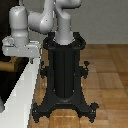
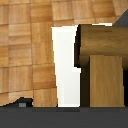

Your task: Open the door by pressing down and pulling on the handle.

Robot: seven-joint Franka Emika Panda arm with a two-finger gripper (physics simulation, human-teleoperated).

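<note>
The door (image 1: 7,87) is a tall near-black panel on a pale white-grey tabletop at the exterior view's left. The tan-brown handle (image 2: 102,60) fills much of the wrist view, a thick bar with a bent lower part, right beside the white tabletop. A small tan piece of the handle (image 1: 5,65) shows on the door's dark face in the exterior view. My gripper (image 1: 22,52) hangs in front of the door, close over the handle. Its fingers are not clearly visible, so I cannot tell if it is open or shut.
The black robot pedestal (image 1: 64,75) with spread feet stands on the wooden floor (image 1: 107,75) just to the exterior view's right of the door. The white arm (image 1: 42,20) reaches from it over to the door.
</note>
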